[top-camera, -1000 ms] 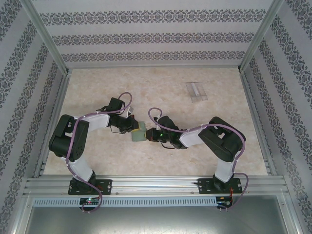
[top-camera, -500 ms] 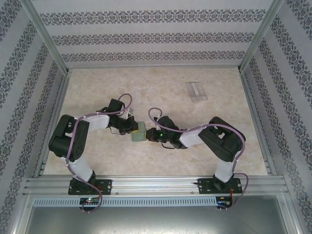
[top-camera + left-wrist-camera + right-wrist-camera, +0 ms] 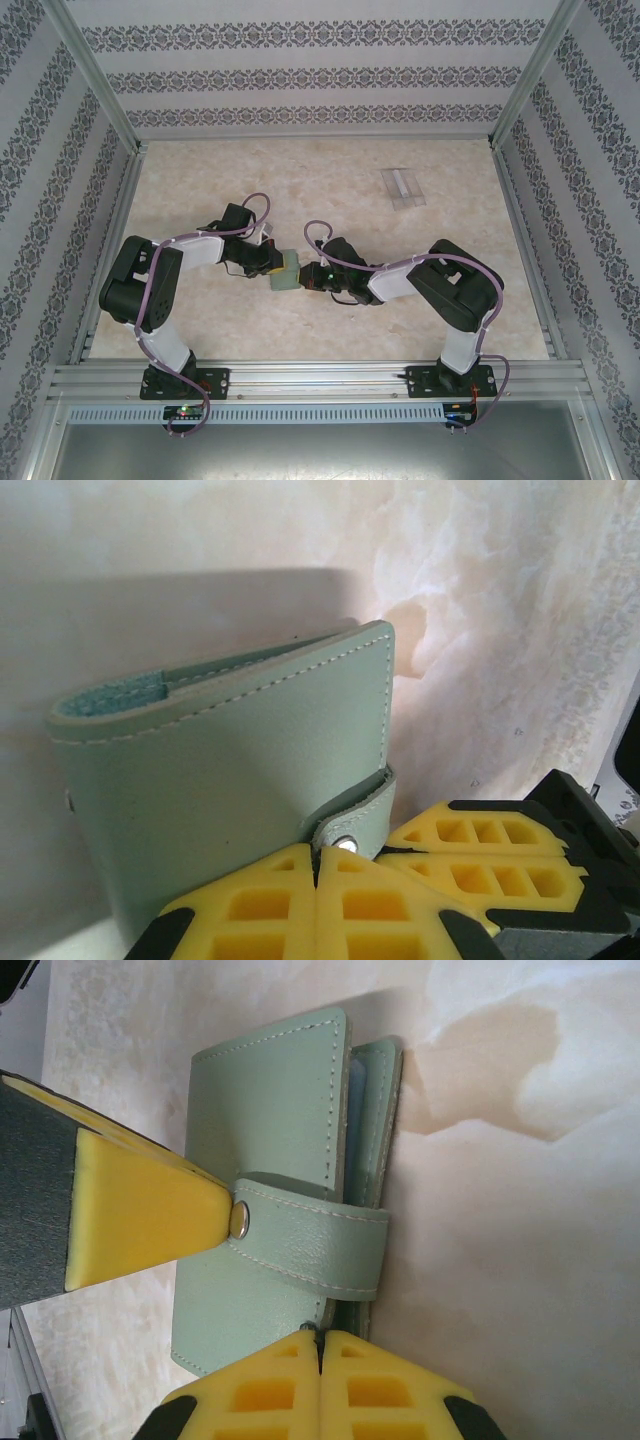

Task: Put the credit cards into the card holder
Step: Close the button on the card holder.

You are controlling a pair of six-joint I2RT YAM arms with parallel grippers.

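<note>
Left gripper pinches the tab of the holder, right gripper its edge, so popping the snap could yank it from either shallow grip.

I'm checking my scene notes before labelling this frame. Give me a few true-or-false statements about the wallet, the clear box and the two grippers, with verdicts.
1. The card holder is folded shut, with its tab wrapped round the open edge. True.
2. The clear plastic box touches the card holder. False: it lies apart from it, toward the far right of the table.
3. The left gripper and the right gripper are both at the card holder. True.
4. The right gripper's pads are spread wide. False: they are pressed together.
</note>
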